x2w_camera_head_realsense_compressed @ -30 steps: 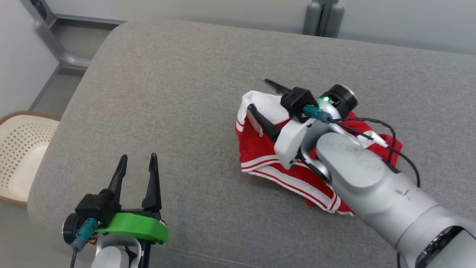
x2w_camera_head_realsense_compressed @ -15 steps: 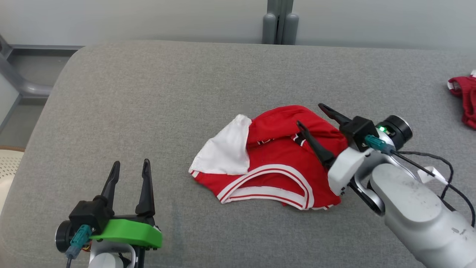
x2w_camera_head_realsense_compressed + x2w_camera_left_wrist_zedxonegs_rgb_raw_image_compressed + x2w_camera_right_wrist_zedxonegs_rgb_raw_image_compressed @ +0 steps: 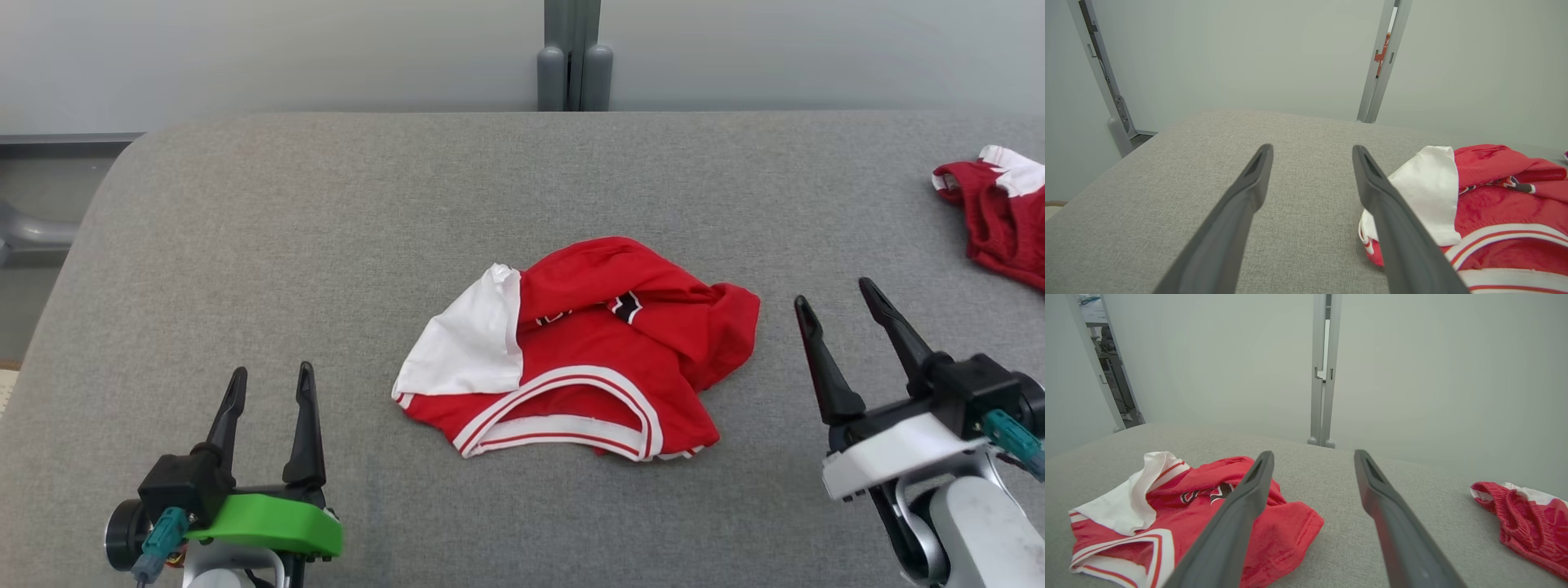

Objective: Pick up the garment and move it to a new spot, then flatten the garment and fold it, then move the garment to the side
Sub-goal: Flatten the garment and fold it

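Observation:
A crumpled red garment (image 3: 588, 351) with white trim and a white panel lies in a loose heap at the middle of the grey padded table (image 3: 326, 229). My left gripper (image 3: 269, 380) stands open near the front left, well clear of the cloth. My right gripper (image 3: 833, 294) is open at the front right, a short gap from the garment's right edge. The left wrist view has the garment (image 3: 1486, 204) to the right of my open left gripper (image 3: 1312, 151). In the right wrist view the garment (image 3: 1200, 514) lies left of and partly behind my open right gripper (image 3: 1312, 455).
A second red and white garment (image 3: 1000, 212) lies at the table's far right edge, also seen as a red heap (image 3: 1523, 518) in the right wrist view. A grey post (image 3: 571, 57) stands behind the table against the pale wall.
My right gripper has let go of the garment and drawn back to the front right. The head camera has swung to the right, so the whole scene has shifted. The garment now lies spread wider.

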{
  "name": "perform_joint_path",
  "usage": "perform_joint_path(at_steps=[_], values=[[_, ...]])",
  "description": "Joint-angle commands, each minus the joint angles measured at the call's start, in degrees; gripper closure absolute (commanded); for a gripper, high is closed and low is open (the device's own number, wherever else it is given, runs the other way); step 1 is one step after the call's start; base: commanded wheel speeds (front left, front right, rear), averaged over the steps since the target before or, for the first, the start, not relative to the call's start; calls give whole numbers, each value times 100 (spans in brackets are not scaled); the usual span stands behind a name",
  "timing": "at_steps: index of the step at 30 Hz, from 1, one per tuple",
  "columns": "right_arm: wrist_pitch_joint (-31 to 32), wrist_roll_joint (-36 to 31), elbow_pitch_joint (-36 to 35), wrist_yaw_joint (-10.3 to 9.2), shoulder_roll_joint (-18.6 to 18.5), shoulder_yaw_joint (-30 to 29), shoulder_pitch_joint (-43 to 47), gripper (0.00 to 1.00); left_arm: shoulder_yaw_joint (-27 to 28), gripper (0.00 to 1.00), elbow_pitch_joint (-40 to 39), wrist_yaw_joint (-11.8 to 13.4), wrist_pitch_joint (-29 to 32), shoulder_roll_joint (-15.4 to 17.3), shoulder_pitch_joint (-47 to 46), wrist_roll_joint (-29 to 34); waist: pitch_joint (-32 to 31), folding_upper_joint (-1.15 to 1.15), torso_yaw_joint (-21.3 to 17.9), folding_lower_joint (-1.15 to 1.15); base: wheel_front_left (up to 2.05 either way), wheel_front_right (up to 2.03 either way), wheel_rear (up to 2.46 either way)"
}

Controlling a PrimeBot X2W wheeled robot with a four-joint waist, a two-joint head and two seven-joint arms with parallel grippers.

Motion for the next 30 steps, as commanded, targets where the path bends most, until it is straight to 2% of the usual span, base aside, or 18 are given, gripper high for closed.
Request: perform_joint_path(at_steps=[1, 7, 17, 23, 30], values=[[-13, -67, -151, -2, 84, -159, 222, 0, 39, 0, -3, -25, 3, 16, 85, 64, -45, 0, -51, 0, 0, 0, 0], [-14, -311, -768, -2, 490, -722, 1028, 0, 121, 0, 14, -60, 3, 16, 183, 157, -152, 0, -139, 0, 0, 0, 0], [-14, -487, -995, -2, 755, -694, 1287, 0, 62, 0, 123, -115, 3, 16, 235, 174, -210, 0, -265, 0, 0, 0, 0], [-14, -517, -923, -2, 812, -587, 1185, 0, -421, 0, 481, -181, 3, 16, 49, 288, -179, 0, -322, 0, 0, 0, 0], [-14, -520, -831, -2, 857, -384, 1006, 0, -1296, 0, 1155, -214, 3, 17, -262, 271, -10, 0, -535, 0, 0, 0, 0]])
